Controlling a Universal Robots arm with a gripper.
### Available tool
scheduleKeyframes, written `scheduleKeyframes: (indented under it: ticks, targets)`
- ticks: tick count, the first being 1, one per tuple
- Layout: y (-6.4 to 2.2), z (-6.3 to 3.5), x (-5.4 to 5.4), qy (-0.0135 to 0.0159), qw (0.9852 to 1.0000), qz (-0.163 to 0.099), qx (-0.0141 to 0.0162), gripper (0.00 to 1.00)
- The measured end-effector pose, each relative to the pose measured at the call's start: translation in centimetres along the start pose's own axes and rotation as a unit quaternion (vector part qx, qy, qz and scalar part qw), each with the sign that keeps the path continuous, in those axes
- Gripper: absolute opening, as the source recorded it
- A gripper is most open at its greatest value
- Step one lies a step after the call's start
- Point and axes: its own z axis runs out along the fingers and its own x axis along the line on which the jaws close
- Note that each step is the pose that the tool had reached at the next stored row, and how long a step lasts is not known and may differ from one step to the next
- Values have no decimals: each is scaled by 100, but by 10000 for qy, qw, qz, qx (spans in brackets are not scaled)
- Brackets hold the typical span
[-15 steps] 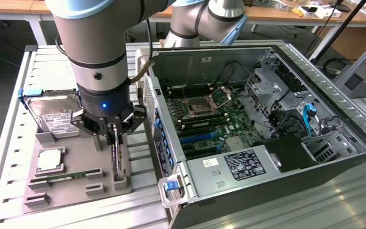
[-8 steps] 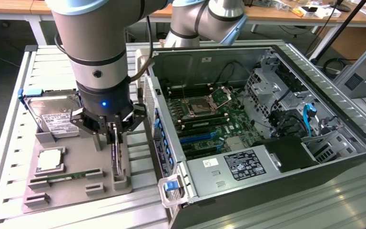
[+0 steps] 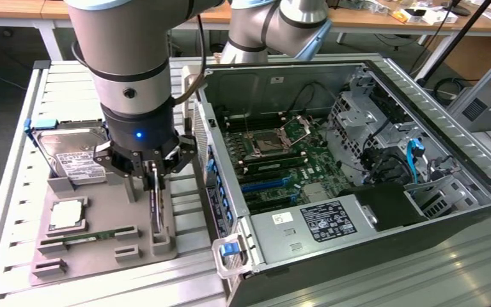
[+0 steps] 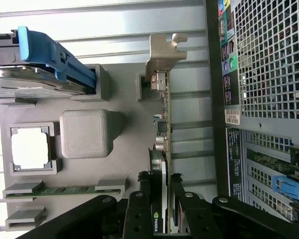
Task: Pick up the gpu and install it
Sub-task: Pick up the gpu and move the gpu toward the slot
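The gripper (image 3: 153,174) stood directly over the gpu (image 3: 156,214), which sat edge-on in the grey holder tray (image 3: 109,214). Its half-closed fingers (image 4: 141,199) appeared to pinch the card's faces, and the card's long axis ran along the gap between them.

Narrow gap btw gpu (image 4: 166,119) & case wall (image 4: 215,99); grey block (image 4: 85,133) opp side

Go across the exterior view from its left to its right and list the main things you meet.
hard drive → gpu, standing edge-on with the gripper closed on it → side wall of the open computer case → motherboard → blue cable
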Motion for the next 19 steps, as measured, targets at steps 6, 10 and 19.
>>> scheduleKeyframes:
  ticks: [6,10,19]
  targets:
    - [1,-58,-1,0,10000,0,0,27]
    - [1,-92,-2,0,10000,0,0,27]
    - [2,-184,-5,0,10000,0,0,27]
